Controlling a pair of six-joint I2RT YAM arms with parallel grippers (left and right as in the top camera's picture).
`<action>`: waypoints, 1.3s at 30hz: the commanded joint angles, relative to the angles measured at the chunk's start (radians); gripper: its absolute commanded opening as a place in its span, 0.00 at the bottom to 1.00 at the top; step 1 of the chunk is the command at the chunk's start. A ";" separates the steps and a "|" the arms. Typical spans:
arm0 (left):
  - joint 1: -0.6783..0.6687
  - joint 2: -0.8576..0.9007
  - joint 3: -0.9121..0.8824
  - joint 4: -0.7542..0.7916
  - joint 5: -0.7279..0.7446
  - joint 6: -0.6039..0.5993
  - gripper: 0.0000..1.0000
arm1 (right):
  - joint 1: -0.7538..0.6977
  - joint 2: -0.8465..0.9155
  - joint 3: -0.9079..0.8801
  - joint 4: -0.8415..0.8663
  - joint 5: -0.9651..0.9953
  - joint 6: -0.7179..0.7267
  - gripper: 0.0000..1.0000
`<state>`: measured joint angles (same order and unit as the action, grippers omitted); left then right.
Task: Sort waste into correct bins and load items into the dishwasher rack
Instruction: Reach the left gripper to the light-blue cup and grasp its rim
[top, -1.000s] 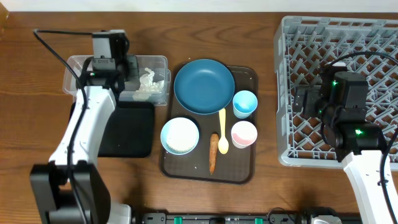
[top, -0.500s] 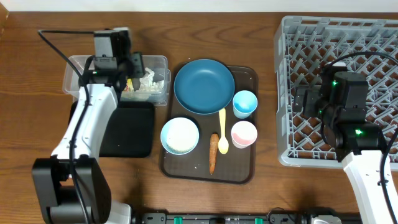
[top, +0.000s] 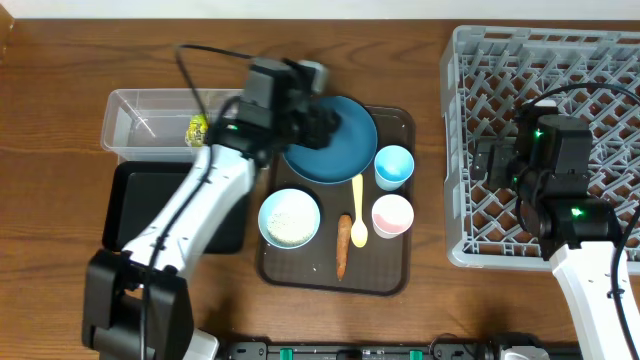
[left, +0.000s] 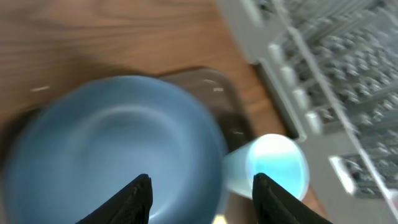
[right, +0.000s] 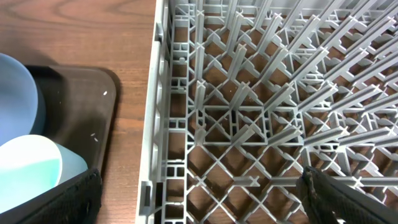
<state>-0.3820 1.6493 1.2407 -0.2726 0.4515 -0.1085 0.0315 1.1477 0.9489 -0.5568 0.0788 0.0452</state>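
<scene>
hovering over plate (left: 112, 143) rim, jaws apart

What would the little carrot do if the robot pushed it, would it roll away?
The carrot looks round and tapered, so it would probably roll, curving toward its thin end. It lies straight, so it is likely stiff, not floppy. The rim of the brown tray would probably stop it, though the yellow spoon close beside it might get nudged.

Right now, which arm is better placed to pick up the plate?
Left, I'd say. The left gripper, open, hangs right above the plate; the right gripper sits over the rack, farther off.
</scene>
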 joint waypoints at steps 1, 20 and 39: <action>-0.064 0.048 0.007 0.021 0.023 -0.010 0.54 | 0.006 0.003 0.021 0.003 -0.001 0.010 0.99; -0.182 0.268 0.007 0.076 0.023 -0.010 0.49 | 0.006 0.003 0.021 -0.001 -0.001 0.010 0.99; -0.065 0.181 0.007 0.109 0.028 -0.106 0.06 | 0.000 0.005 0.021 0.008 0.000 0.010 0.99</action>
<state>-0.4999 1.9091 1.2404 -0.1787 0.4728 -0.1577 0.0311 1.1481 0.9489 -0.5564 0.0792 0.0452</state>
